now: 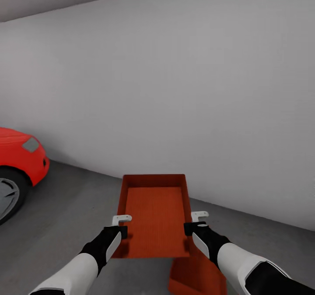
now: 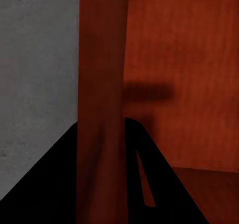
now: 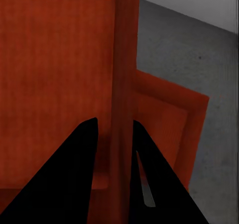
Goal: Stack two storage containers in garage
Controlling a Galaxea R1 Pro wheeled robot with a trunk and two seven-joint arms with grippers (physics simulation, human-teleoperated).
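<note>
Left gripper (image 1: 119, 225): clamped on the left long wall of the held container; in the left wrist view its dark fingers (image 2: 149, 174) straddle that wall, one inside, one outside.
Right gripper (image 1: 195, 222): clamped on the opposite long wall; in the right wrist view its fingers (image 3: 74, 174) sit either side of the thin red-orange rim.
Held container (image 1: 154, 216): red-orange open-top bin, carried between both arms in front of the robot, roughly level, open side up, its far end towards the wall.
Contents, held container: nothing inside; the finely ribbed bottom is bare.
Second container (image 1: 199, 275): the same red-orange, lower down, beneath the near right corner of the held one and partly hidden by it and by the right arm; the right wrist view shows its rim (image 3: 172, 109) on the grey ground, turned at an angle to the held bin.
Contents, second container: cannot tell.
Floor (image 1: 74, 207): dark grey, mottled, smooth concrete.
Wall (image 1: 175, 89): plain white-grey, close ahead, meeting the floor just beyond the held bin.
Car (image 1: 17, 163): red, front corner with headlight and wheel, at the left, well apart from the bins.
</note>
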